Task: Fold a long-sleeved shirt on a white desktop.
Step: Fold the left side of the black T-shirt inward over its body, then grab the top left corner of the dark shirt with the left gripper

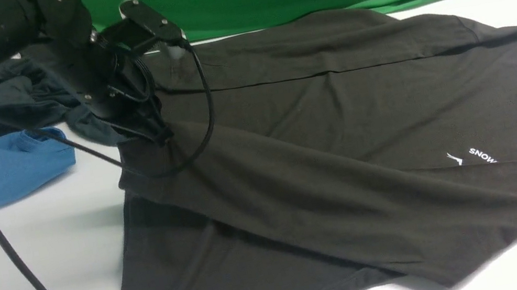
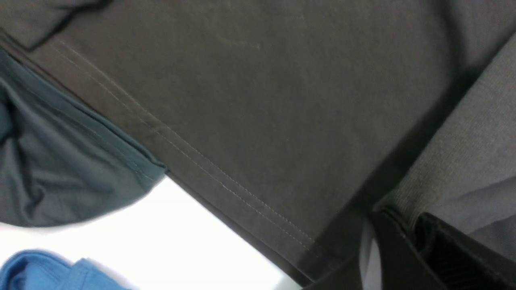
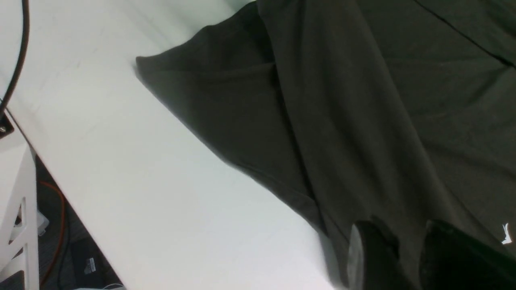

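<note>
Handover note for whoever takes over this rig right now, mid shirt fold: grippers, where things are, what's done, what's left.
Left gripper: shut on the cuff end of the near sleeve, over the hem side of the long-sleeved shirt.
Right gripper: part open and empty, hovering over the shirt near the shoulder.
The shirt lies print up on the white desktop, collar to the robot's right.
Done: near sleeve drawn across the body.
Left: lay the sleeve down, release it, then fold the body.
Watch: the dark teal garment lies right at the hem.
</note>
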{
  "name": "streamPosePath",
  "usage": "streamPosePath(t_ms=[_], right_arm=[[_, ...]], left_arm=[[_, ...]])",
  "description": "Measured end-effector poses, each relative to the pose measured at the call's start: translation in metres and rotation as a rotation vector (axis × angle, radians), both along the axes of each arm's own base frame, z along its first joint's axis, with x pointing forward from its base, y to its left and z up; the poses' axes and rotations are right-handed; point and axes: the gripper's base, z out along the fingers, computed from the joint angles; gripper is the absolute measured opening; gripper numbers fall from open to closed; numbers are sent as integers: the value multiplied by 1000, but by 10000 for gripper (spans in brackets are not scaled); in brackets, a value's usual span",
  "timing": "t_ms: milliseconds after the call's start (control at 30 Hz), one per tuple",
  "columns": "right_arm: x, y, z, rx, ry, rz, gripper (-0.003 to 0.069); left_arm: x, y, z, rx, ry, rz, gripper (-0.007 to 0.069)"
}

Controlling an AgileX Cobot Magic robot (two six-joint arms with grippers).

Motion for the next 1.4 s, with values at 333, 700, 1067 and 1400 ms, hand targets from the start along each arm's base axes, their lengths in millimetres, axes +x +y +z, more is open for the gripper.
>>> streamPosePath(t_ms=[333,700,1067,1400], right_arm=[[0,-1,0,0,4,-15,210],[0,-1,0,8,16,-28,220],[9,-6,-1,7,10,-163,230],[44,12,36,-78,-141,-199,235]], left_arm=[[19,-1,-36,35,17,23,41],[26,9,-57,135,43,118,267],[14,20,6,79,-142,278,402],[17,-2,25,-162,-130,225,75]])
